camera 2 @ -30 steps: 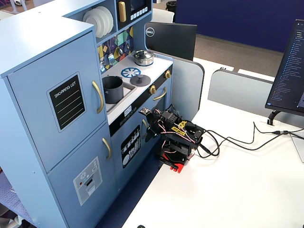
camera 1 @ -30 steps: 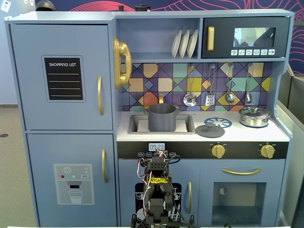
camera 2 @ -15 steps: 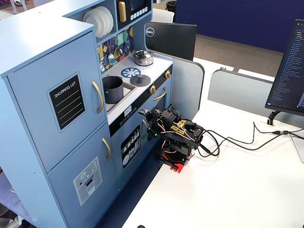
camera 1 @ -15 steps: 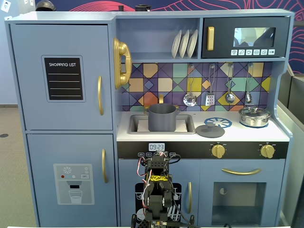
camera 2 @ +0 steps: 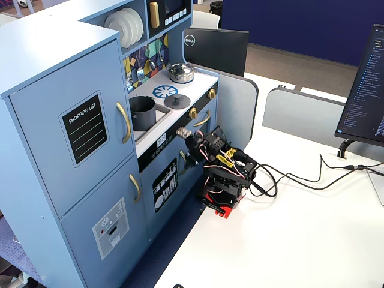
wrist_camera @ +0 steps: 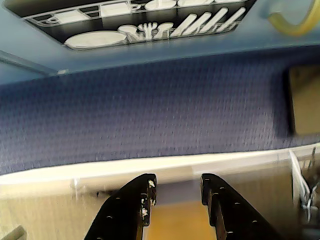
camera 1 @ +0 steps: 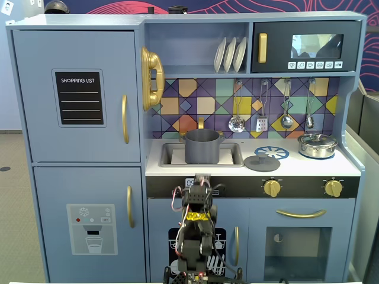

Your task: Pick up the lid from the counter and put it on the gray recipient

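Observation:
The lid (camera 1: 262,163) (camera 2: 177,101), a flat dark-gray disc with a small knob, lies on the toy kitchen's counter beside a blue-and-white burner print (camera 1: 272,152). The gray recipient (camera 1: 202,147) (camera 2: 142,113), a tall matte pot, stands uncovered in the sink to the lid's left. My arm (camera 1: 197,231) (camera 2: 222,171) is folded low in front of the kitchen, well below the counter. In the wrist view my gripper (wrist_camera: 177,184) points down at the table edge and blue carpet, open, with nothing between its black fingers (wrist_camera: 142,200).
A shiny steel pot (camera 1: 317,145) (camera 2: 180,73) with its own lid sits on the counter's right. Utensils hang on the tiled back wall above it. Gold oven knobs (camera 1: 272,188) stick out under the counter edge. Monitors (camera 2: 216,51) and cables (camera 2: 300,180) share the white table.
The arm's wrist has lifted a little toward the counter front. Lid and pots have not moved.

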Available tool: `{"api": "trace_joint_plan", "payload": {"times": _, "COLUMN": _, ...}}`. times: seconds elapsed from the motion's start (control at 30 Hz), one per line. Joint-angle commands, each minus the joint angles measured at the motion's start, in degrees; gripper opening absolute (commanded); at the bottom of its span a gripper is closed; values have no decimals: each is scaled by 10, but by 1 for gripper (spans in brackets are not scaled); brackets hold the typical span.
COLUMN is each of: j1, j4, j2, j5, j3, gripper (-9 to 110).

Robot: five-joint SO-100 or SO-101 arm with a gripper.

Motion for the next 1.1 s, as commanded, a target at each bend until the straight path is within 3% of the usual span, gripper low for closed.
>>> {"api": "trace_joint_plan", "payload": {"times": 0.0, "j1": 45, "j4": -77, "j2": -67, "j5": 30, "j3": -122, "gripper": 0}}
{"api": "trace_joint_plan", "payload": {"times": 0.23, "j1": 147, "j4": -182, "j2": -125, "j5": -41, "j3": -289, "gripper": 0}}
{"api": "trace_joint_plan", "payload": {"times": 0.43, "j1": 240, "j4": -460, "j2": -132, "j5": -41, "j3": -227, "gripper": 1}}
{"api": "trace_joint_plan", "payload": {"times": 0.6, "j1": 292, "j4": -693, "j2": -171, "j5": -7, "j3": -125, "gripper": 16}}
{"api": "trace_joint_plan", "payload": {"times": 0.8, "j1": 312, "j4": -774, "j2": -243, "j5": 5, "j3": -107, "gripper": 27}}
{"api": "trace_joint_plan", "payload": {"times": 1.07, "j1": 313, "j4": -821, "j2": -341, "j5": 2, "j3": -153, "gripper": 29}}
